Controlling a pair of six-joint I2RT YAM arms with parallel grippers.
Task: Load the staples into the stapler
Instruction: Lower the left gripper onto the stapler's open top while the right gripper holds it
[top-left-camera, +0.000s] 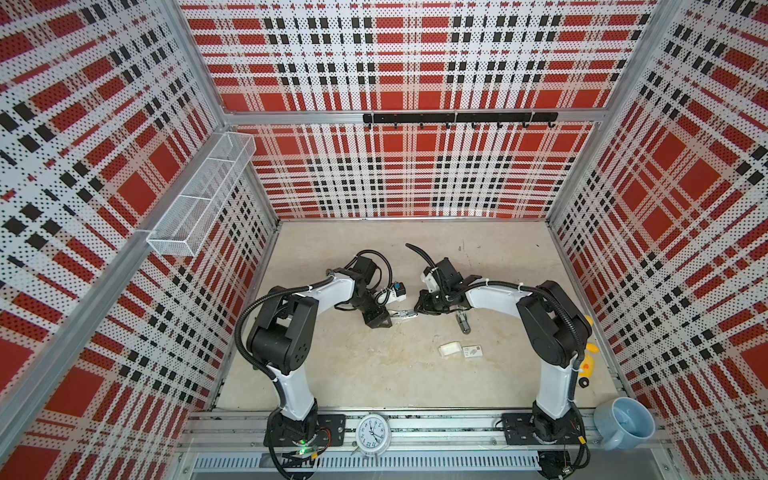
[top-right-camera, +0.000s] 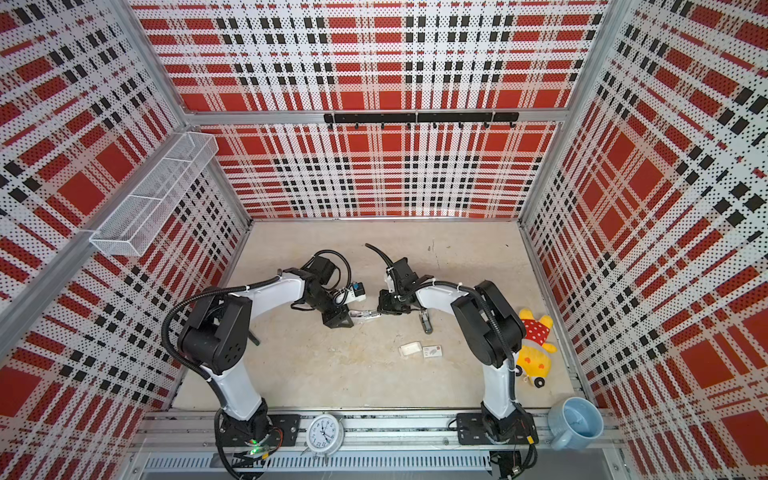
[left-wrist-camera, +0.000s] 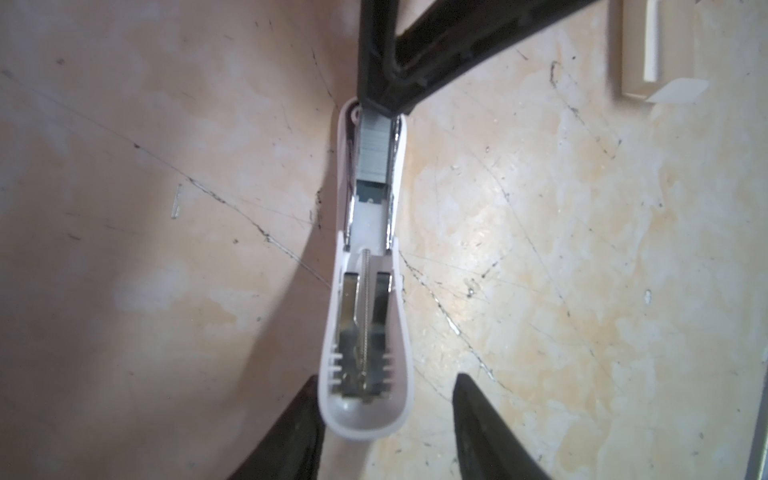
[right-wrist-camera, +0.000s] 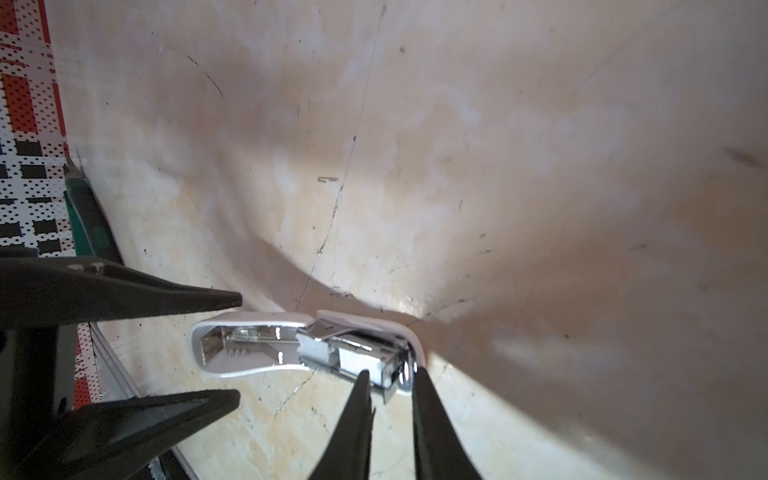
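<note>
On table (top-left-camera: 374, 374), right gripper (right-wrist-camera: 388, 374) pinching staples (left-wrist-camera: 374, 145) in stapler (left-wrist-camera: 365, 415), left gripper (left-wrist-camera: 384, 376) spread

A robot lab cell, walled in perforated plaid panels (top-left-camera: 415, 178) on aluminium framing (top-left-camera: 291, 118) (hook rail (top-left-camera: 457, 117) mounted)

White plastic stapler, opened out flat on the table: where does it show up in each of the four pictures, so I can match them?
In a top view: the white plastic stapler lies mid-table.
In a top view: same spot, mid-table.
Left wrist view: centre of the picture, seen lengthwise.
Right wrist view: below centre, lying crosswise.
Shared landmark: the black-fingered right gripper at its staple-filled end.
</note>
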